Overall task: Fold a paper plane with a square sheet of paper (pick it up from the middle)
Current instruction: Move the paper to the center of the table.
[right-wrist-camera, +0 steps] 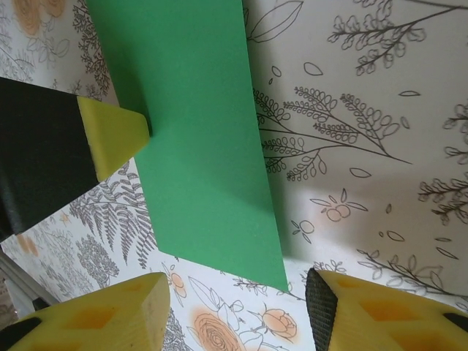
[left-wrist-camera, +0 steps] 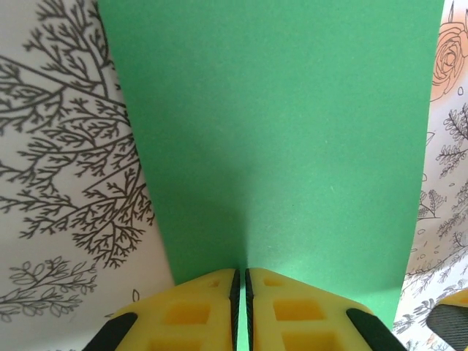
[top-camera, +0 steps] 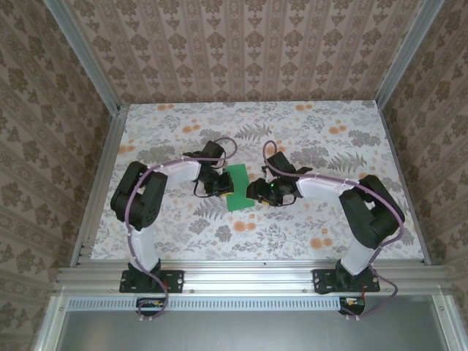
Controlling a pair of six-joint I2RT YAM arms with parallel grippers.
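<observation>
Green paper lies flat under the shut left gripper; right gripper gapes apart, so lifting one-sided could crumple it.

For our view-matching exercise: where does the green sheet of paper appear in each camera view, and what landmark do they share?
Top external: the square sheet of paper lies at the middle of the table.
Left wrist: the sheet fills the centre, running on beneath the shut fingers of the left gripper.
Right wrist: the sheet slants from top left toward bottom centre.
Shared landmark: the table's floral print around it.
</observation>
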